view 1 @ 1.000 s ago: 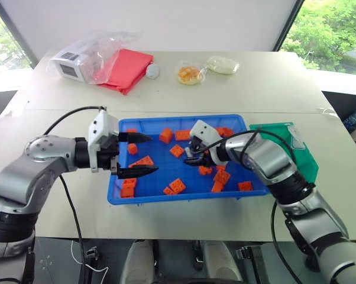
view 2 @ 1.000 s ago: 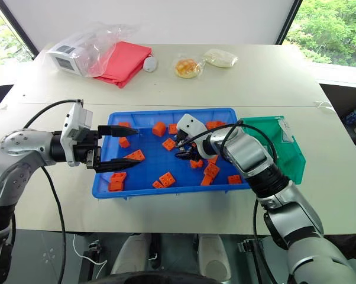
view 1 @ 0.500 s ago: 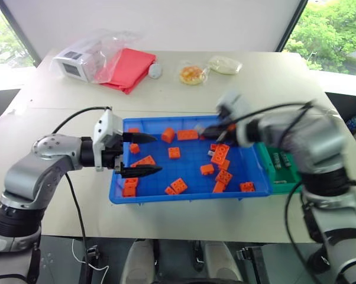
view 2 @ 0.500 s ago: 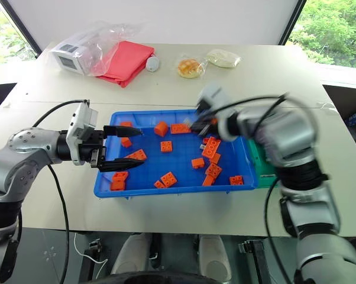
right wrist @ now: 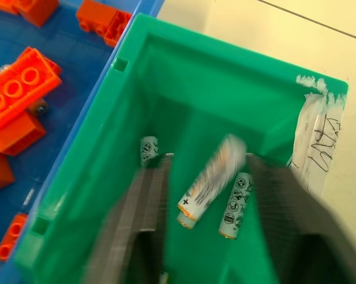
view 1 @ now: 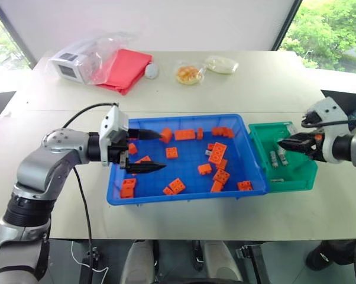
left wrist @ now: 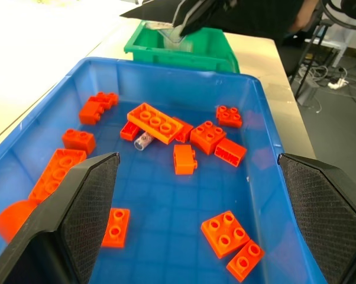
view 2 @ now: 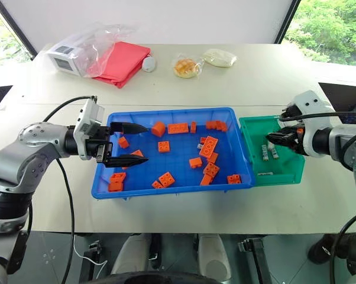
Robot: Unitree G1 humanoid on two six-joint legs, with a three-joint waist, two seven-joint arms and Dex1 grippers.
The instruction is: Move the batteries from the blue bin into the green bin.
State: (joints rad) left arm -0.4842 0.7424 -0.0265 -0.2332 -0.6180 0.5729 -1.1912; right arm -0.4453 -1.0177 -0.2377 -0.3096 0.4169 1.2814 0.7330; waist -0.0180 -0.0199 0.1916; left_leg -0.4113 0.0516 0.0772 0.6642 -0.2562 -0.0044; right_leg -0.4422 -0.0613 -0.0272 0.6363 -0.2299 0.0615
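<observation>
Swinging across from the blue bin [view 2: 242, 155], the right pincer [right wrist: 209, 195] now hangs parted over the green bin [right wrist: 166, 77], a battery [right wrist: 210, 177] dropping free among others. Left pincer [view 1: 143, 151] gapes empty. One battery [left wrist: 143, 141] remains beside bricks [left wrist: 155, 122]: hard, light, slick, prone to roll — pinch mid-barrel.

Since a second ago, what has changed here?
The right gripper swung from the blue bin out over the green bin and opened; a battery is dropping between its fingers. The left gripper stayed open over the blue bin's left end.
</observation>
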